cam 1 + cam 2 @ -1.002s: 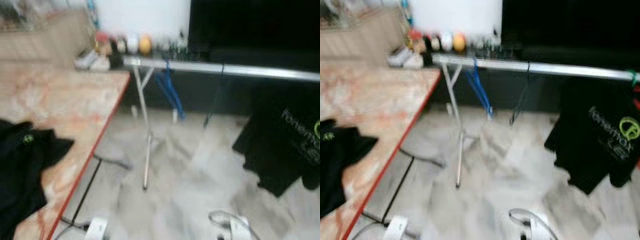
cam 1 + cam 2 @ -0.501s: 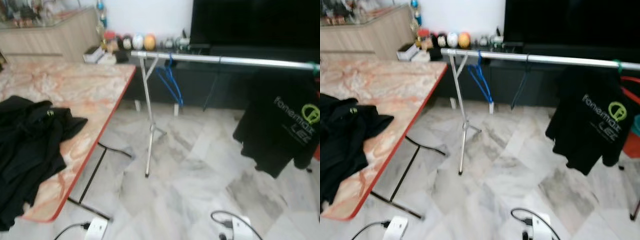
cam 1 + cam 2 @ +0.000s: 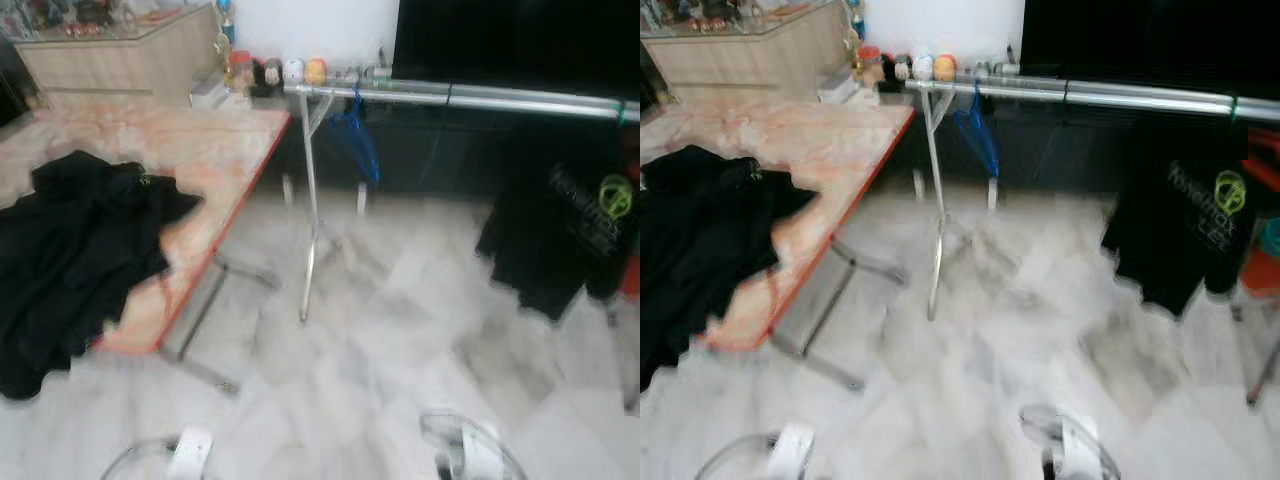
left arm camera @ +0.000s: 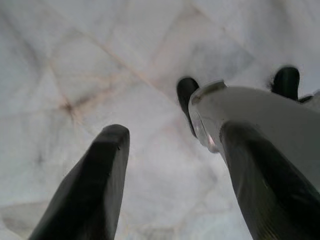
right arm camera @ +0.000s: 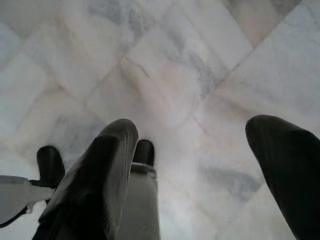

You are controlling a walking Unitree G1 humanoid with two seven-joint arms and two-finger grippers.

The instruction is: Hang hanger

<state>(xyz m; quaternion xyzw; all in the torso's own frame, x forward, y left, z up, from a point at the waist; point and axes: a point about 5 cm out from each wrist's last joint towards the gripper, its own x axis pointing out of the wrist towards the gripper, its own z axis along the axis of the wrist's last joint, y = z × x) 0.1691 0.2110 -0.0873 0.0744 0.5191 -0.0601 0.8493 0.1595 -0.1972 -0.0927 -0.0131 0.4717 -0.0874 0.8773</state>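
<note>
The blue hanger (image 3: 357, 140) hangs on the silver rail (image 3: 470, 97), close to the rail's upright leg (image 3: 309, 230); blur smears its outline, so its hook can hardly be made out. Further along the rail from the hanger, a black printed T-shirt (image 3: 565, 230) hangs near the rail's far end, cut off at the picture's edge. On the other side of the leg stands the marbled surface (image 3: 170, 160) with a red edge, a heap of black clothing (image 3: 75, 250) lying on it and spilling over its near end. The whole head view is soft with motion. The left pincer (image 4: 172, 180) hangs over the marble floor (image 4: 75, 75), fingers spread wide and holding nothing; the right pincer (image 5: 192, 175) hangs likewise, wide and empty.
</note>
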